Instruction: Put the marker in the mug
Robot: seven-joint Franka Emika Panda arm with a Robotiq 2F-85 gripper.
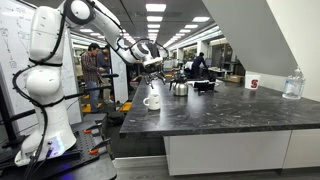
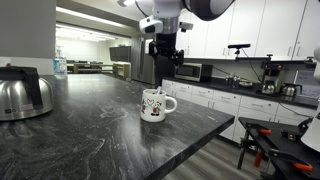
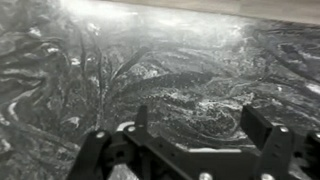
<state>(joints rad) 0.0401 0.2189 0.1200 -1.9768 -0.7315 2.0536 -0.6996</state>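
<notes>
The white mug (image 1: 152, 100) stands on the dark marbled counter near its end, and it also shows in an exterior view (image 2: 156, 105) with its handle to the right. A small slim tip, possibly the marker (image 2: 150, 93), pokes up at the mug's rim; it is too small to be sure. My gripper (image 1: 150, 70) hangs well above the mug, as the exterior view (image 2: 163, 52) also shows. In the wrist view the jaws (image 3: 190, 125) are open with only counter between them.
A shiny metal kettle (image 1: 179, 88) stands just behind the mug and appears large at the near left in an exterior view (image 2: 20, 95). A white cup with a red mark (image 1: 253, 83) and a clear bottle (image 1: 293, 84) stand farther along the counter (image 1: 230, 115).
</notes>
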